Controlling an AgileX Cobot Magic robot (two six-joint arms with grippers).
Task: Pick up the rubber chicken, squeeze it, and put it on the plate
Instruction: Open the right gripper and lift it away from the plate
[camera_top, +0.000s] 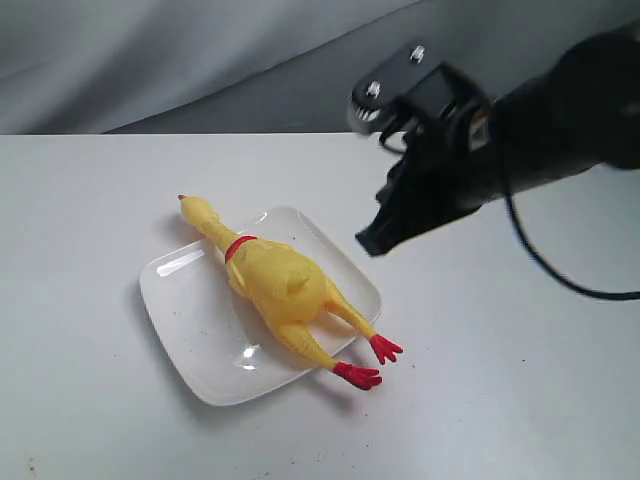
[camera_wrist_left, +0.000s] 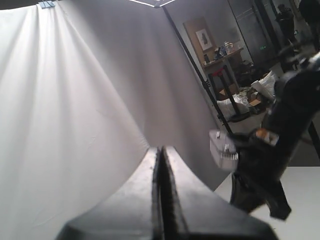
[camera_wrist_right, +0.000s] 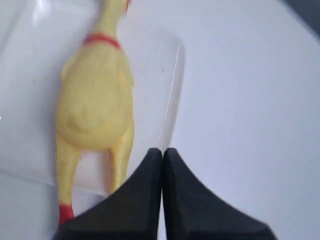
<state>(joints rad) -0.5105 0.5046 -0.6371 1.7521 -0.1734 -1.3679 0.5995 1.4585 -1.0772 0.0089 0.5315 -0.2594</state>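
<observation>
Rubber chicken (camera_top: 275, 285) lies diagonally on the plate (camera_top: 185, 305), left of centre on the table (camera_top: 500, 400), red feet overhanging the plate rim toward the near edge, head past the rim toward the far left corner. Right gripper (camera_top: 372, 240) hangs above the table just right of the plate, fingers pressed together, empty, clear of the chicken. Left gripper (camera_wrist_left: 161, 149) fingers also pressed together with nothing between, facing the white backdrop cloth (camera_wrist_left: 75, 100).
</observation>
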